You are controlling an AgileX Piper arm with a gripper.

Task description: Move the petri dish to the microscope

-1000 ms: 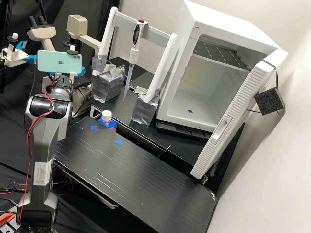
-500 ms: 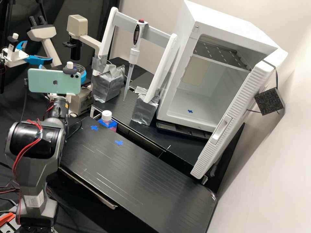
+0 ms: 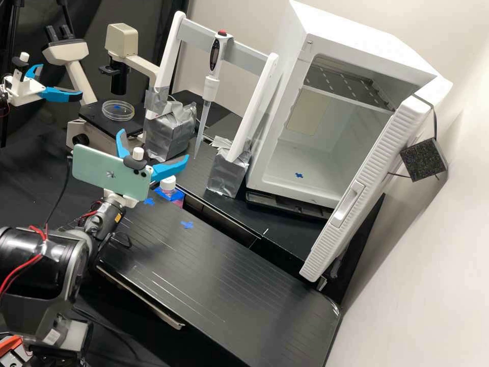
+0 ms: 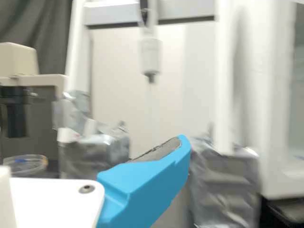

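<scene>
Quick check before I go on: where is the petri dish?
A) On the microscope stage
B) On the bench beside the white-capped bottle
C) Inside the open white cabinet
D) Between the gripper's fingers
A: the petri dish rests on the black microscope stage, while the gripper is apart from it, its blue fingers spread with nothing between them.

We see bright light on the smooth pale wall at right [image 3: 438,285] and glints on crinkled silver tape [image 3: 224,178].
</scene>
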